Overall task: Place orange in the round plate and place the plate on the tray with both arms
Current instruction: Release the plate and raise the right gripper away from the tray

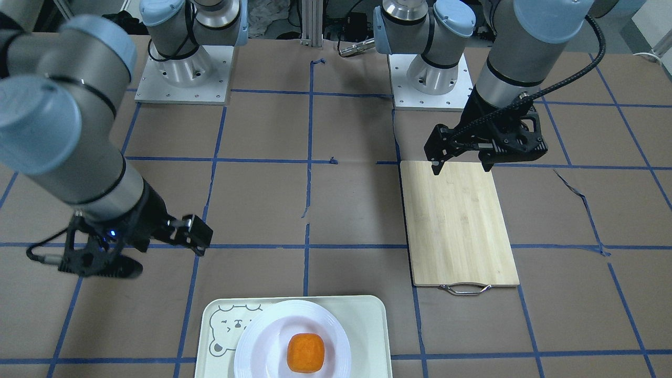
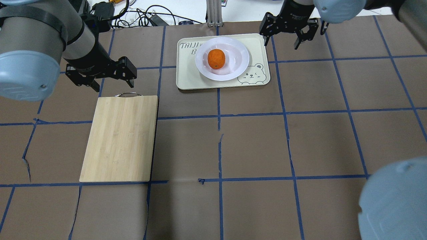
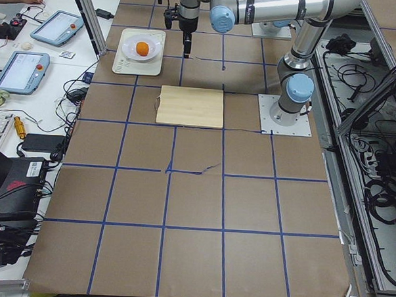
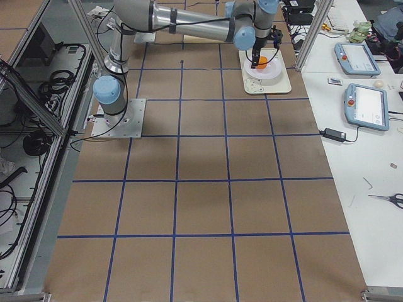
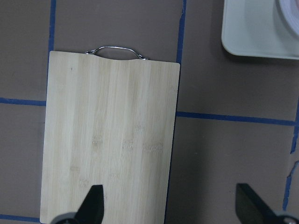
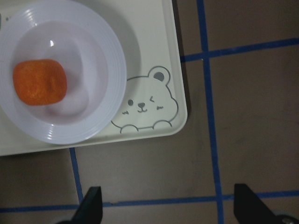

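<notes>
The small bumpy orange (image 2: 216, 59) sits in the glossy white round plate (image 2: 240, 66), which rests on the pale mint rectangular tray (image 2: 186, 80). The plate looks stiff, slick and breakable; its wide rim suits pinching. Both the left gripper (image 2: 113, 83) and right gripper (image 2: 281, 44) hang spread, empty.

Overhead and front views face oppositely, sharing the tray (image 2: 188, 79).

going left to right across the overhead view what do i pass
wooden cutting board → round plate with the orange in it → right gripper. Left out: the left gripper, which overlaps the wooden cutting board, and the tray under the plate.
</notes>
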Available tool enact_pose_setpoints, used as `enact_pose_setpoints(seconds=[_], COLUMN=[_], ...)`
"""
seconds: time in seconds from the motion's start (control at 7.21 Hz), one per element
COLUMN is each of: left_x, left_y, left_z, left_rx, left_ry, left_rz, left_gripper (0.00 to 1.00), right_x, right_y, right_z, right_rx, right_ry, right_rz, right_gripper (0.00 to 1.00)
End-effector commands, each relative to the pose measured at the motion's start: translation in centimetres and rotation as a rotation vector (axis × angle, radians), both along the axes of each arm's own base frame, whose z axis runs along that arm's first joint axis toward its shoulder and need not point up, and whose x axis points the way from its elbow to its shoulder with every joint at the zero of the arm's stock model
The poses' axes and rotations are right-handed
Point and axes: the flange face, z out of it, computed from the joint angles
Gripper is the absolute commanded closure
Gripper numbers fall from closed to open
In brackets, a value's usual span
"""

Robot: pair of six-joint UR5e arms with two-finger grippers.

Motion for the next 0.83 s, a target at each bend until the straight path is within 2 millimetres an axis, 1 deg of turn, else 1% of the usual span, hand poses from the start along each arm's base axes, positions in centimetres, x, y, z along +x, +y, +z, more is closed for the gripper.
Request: enact_pose_setpoints(seconds=[0.0,0.14,0.28,0.42,0.69], left_x=[0.0,0.0,0.0,-0.3,-0.3], left_y=[0.0,0.1,0.2,0.4,0.9], left_z=[0.0,0.3,1.1,1.4,2.3], left_rx=[-0.001,-0.008,-0.021,-0.028,-0.043], left_ry=[0.000,-0.001,0.000,0.000,-0.002], left_rz=[0.000,-0.001,-0.002,-0.006,-0.005], left_gripper=[0.00,0.00,0.00,0.00,0.00], right_x=[-0.4,-0.3,-0.4,-0.4,-0.4], right_y=[10.0,12.5,13.0,12.3,12.2], right_z=[7.2,4.9,4.7,5.1,5.0], right_rx=[0.037,0.069,-0.005,-0.056,-0.062], right_ry=[0.074,0.079,0.080,0.083,0.078], right_rz=[0.017,0.011,0.020,0.024,0.054], right_gripper=[0.00,0.00,0.00,0.00,0.00])
